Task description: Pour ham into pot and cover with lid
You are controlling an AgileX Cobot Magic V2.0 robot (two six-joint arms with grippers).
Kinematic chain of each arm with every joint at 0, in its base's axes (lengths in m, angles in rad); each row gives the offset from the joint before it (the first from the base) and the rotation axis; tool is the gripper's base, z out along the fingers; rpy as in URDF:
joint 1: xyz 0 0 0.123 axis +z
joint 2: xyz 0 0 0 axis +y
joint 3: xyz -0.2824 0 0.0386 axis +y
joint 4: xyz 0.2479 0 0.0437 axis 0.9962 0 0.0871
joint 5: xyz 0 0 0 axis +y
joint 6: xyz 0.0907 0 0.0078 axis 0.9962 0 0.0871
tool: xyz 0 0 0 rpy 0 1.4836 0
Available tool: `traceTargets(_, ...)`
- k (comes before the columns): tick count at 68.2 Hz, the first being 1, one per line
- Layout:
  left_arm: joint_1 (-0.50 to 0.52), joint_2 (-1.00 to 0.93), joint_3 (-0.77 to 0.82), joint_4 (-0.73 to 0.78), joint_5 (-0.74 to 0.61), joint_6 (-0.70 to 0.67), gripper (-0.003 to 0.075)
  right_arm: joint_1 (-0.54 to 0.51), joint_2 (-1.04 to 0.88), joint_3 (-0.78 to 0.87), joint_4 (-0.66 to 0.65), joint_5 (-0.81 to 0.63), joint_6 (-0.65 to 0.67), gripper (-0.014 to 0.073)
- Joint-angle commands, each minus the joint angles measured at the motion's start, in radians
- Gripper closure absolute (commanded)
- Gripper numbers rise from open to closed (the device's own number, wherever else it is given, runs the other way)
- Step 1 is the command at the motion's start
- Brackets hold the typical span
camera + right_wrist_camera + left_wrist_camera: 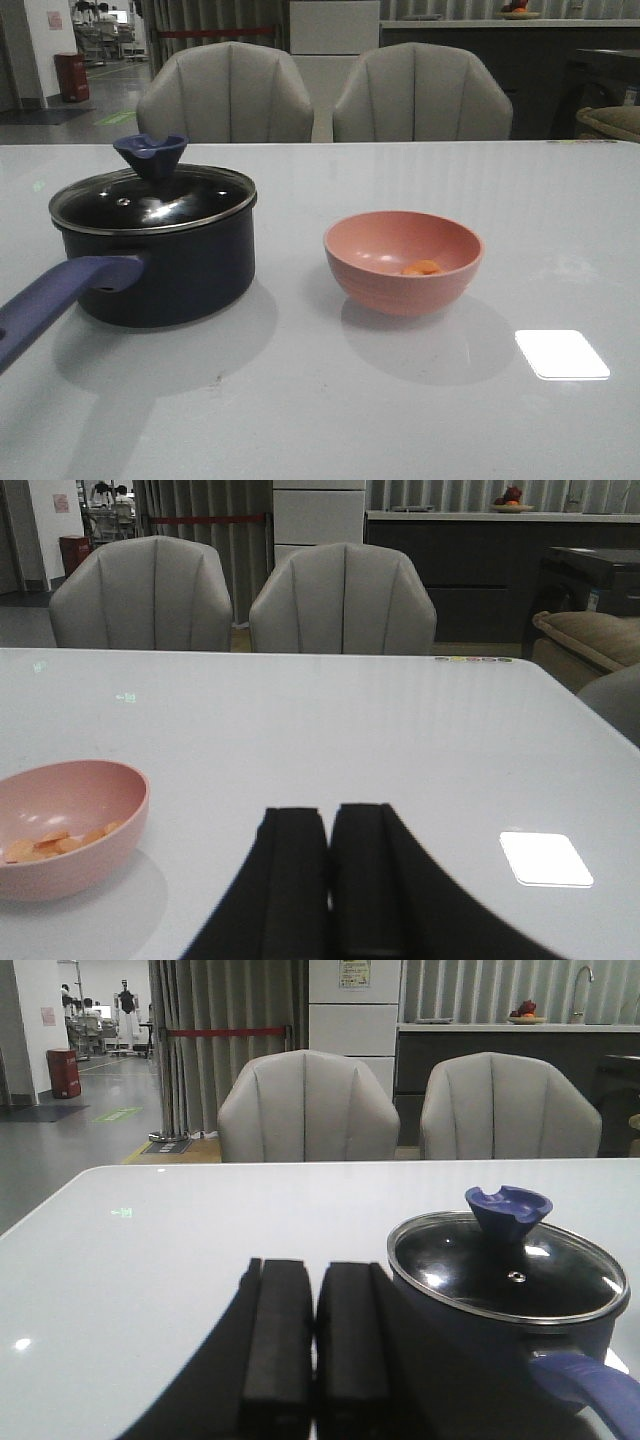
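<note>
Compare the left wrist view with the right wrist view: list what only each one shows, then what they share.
Only the left wrist view shows the pot, its lid on top with the blue knob, and the start of its handle, beside the left gripper. Only the right wrist view shows the pink bowl with orange ham pieces inside, off to one side of the right gripper. Both show jaws closed on nothing, the white table and two grey chairs behind it.

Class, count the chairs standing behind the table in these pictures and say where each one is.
2. One grey chair stands behind the table's far edge, beyond the pot; the other chair is beside it, beyond the pink bowl.
</note>
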Motion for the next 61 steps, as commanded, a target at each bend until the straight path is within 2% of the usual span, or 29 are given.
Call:
traceTargets(1, 0.001, -0.020, 0.021, -0.007, -0.085, -0.008, 0.0607, -0.006, -0.019, -0.005, -0.016, -0.088, -0.007, 0.0449)
traceTargets(51, 0.001, -0.020, 0.021, -0.007, -0.085, -0.008, 0.0607, -0.006, -0.019, -0.005, -0.016, -0.088, -0.007, 0.0449)
traceTargets(61, 0.001, -0.020, 0.017, -0.036, -0.184, -0.008, 0.0607, -0.006, -0.019, -0.005, -0.016, -0.088, -0.007, 0.0449)
